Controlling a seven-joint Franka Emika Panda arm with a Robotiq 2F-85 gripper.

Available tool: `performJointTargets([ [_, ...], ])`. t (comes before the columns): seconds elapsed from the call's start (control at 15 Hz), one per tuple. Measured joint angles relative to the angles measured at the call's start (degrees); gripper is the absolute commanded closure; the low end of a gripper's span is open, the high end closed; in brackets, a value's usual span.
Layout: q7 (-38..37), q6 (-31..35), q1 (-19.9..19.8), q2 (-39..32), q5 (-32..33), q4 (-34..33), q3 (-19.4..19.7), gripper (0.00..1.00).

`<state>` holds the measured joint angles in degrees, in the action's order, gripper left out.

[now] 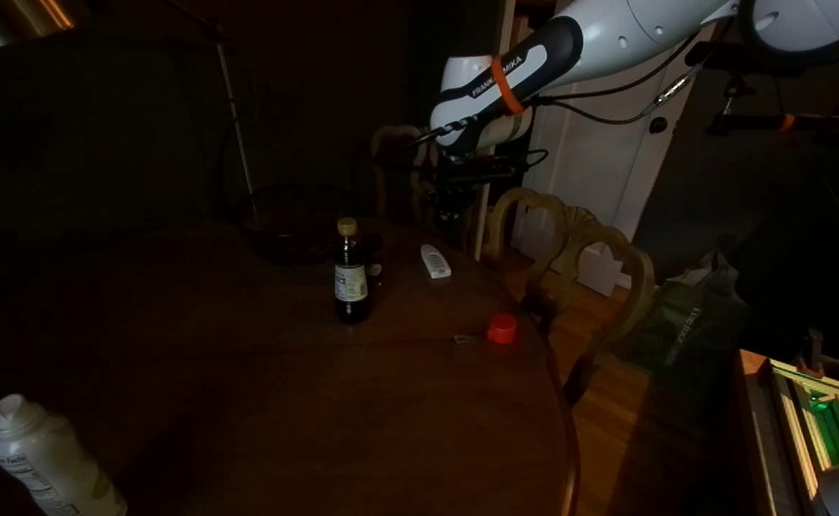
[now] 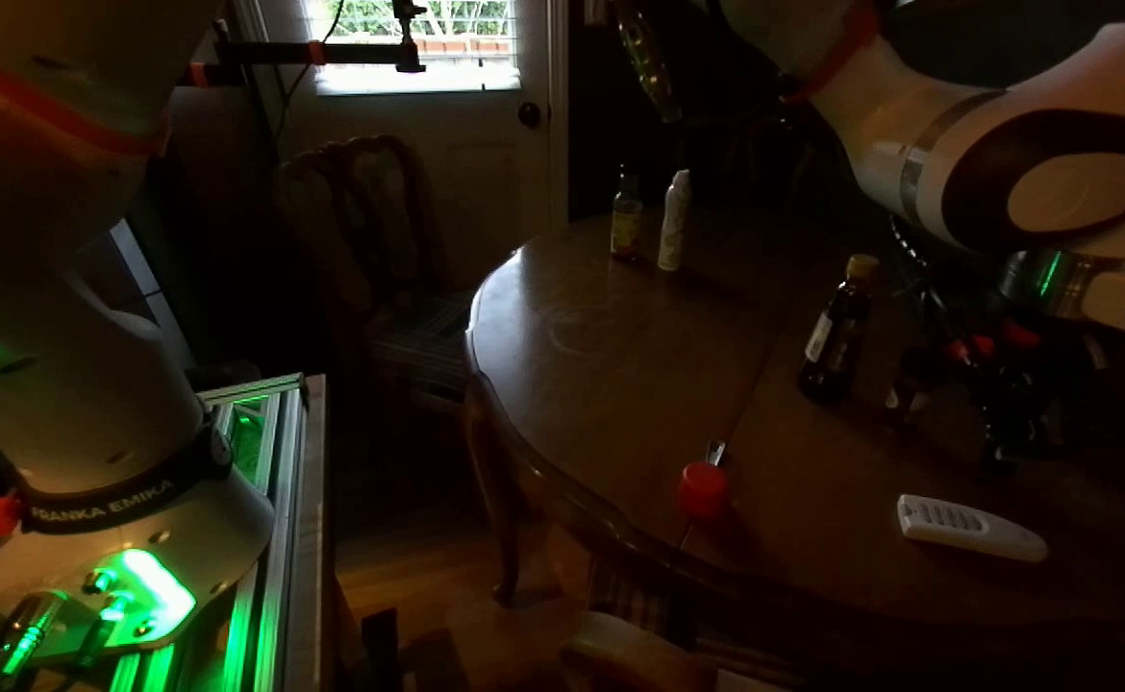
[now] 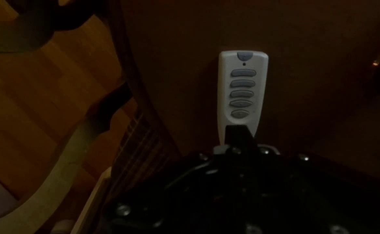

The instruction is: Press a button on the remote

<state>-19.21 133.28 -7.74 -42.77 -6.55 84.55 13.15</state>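
The remote (image 3: 259,97) is a whitish-grey bar lying buttons-up on the dark wooden table. In the wrist view it has a column of several grey buttons, and its lower end is hidden behind my gripper. It also lies on the table in both exterior views (image 1: 435,262) (image 2: 971,531). My gripper (image 3: 238,130) is dark, with its fingers together and nothing seen between them. Its tips overlap the remote's plain lower part in the wrist view, below the last button. In both exterior views the gripper (image 1: 449,213) (image 2: 1000,459) hangs above the table, apart from the remote.
A dark bottle (image 1: 351,283) with a white label stands near the remote, with a small dark bottle (image 2: 907,389) beside it. A red object (image 1: 502,328) sits near the table edge. Chairs (image 1: 570,222) stand along that edge. A white can (image 1: 54,459) stands farther off.
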Motion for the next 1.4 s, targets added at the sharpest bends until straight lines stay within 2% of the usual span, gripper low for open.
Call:
performJointTargets([
  [0.47, -2.95, -10.71, -0.6, -6.2, 0.85, -8.82, 0.55, 1.0],
  [1.0, -4.25, -21.29, -2.87, -11.91, -1.43, -19.49, -2.1, 1.0],
  [1.4, -4.43, -22.7, -4.93, -14.94, -3.46, -24.51, -3.4, 1.0],
])
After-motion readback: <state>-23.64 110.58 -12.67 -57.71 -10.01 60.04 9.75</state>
